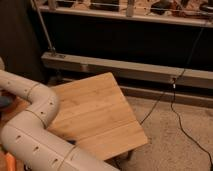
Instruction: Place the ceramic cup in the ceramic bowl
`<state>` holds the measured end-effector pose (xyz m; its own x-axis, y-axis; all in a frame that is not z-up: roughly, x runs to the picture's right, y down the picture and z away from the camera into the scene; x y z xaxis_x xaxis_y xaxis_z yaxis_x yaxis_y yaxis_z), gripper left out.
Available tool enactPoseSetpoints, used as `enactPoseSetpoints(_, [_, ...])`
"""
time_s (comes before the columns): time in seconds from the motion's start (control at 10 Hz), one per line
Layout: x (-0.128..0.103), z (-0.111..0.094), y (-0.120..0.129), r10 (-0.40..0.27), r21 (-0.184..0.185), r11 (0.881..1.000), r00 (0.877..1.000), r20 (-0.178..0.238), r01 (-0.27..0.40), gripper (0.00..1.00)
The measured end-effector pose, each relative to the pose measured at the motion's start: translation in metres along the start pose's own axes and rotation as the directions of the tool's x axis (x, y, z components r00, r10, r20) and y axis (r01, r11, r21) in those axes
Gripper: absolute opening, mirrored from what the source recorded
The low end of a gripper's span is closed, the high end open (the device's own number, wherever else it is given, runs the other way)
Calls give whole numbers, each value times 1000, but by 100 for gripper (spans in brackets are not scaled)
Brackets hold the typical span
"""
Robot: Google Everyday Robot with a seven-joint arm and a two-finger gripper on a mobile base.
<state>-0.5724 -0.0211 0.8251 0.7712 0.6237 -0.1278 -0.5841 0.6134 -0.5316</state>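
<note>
- The arm fills the lower left of the frame: pale, thick tube segments with an elbow joint at mid left and small holes along the nearest segment.
- The claw is out of the frame, so it cannot be told whether it is spread or pressed together.
- A strip of orange shows at the bottom left corner, beside the arm; what it belongs to cannot be told.
- A dark bluish patch sits at the left edge behind the arm; it is too cut off to identify.
- The counter lies at centre: a light wooden board with visible grain, turned so one corner points toward the lower right. The arm covers its left part.
- Neither the cup nor the bowl shows anywhere in the frame.
- A thin metal pole rises at a slant in the upper left.
- A long pale ledge runs across the middle behind the counter, under a dark panel.
- A rail with blurred items above it crosses the top.
- A black cable hangs from the upper right and trails over the speckled floor at the lower right.
</note>
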Motion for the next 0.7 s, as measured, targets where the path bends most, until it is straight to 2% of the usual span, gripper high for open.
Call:
enactPoseSetpoints(0.2, [-3, -40, -38, 63, 39, 997, 998, 30, -64, 80])
enactPoseSetpoints(0.3, [4, -59, -68, 115, 74, 990, 993, 30, -117, 80])
enactPoseSetpoints(0.5, [31, -85, -123, 208, 163, 965, 978, -5, -204, 80])
enactPoseSetpoints(0.6, [36, -89, -131, 220, 177, 961, 975, -13, -214, 80])
enactPoseSetpoints(0.7, [35, -88, -126, 216, 174, 962, 976, -14, -210, 80])
